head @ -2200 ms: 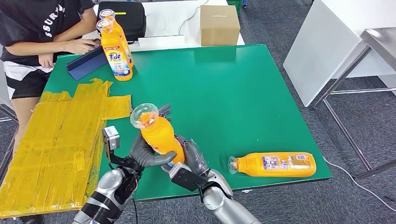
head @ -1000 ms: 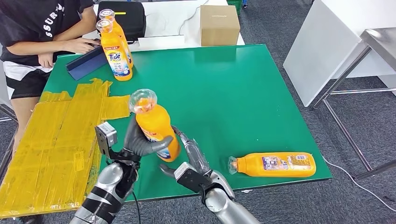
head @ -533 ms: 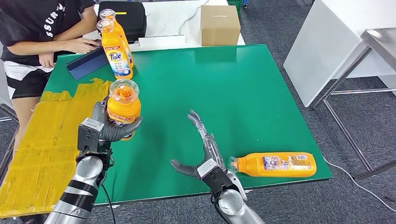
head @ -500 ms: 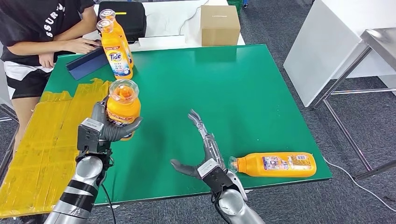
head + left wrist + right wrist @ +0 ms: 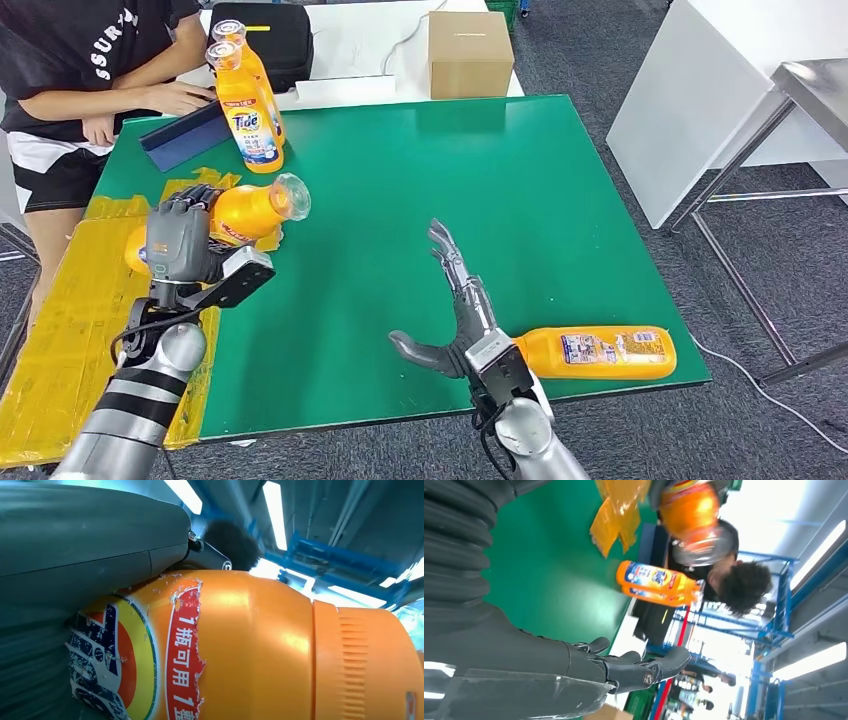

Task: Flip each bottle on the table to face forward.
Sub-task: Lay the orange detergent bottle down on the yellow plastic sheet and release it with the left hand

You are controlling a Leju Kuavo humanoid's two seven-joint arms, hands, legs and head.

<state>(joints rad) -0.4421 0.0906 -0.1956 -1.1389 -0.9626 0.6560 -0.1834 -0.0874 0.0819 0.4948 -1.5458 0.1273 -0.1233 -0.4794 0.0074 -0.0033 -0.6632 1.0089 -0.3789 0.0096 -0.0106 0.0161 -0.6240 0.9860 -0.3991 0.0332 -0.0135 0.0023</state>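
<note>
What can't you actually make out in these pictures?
- Held bottle: in the head view the left robot hand covers its lower body; the left wrist view is too close to show its whole label.
- Lying bottle: the right robot hand hides its cap, and the label print is too small to read.
- Rear standing bottle: mostly behind the front bottle.
- Right wrist view: the held bottle is blurred.

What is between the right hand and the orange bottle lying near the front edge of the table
Nothing visible. The open right hand is raised beside the lying orange bottle, at its cap end, with only green table around them.
</note>
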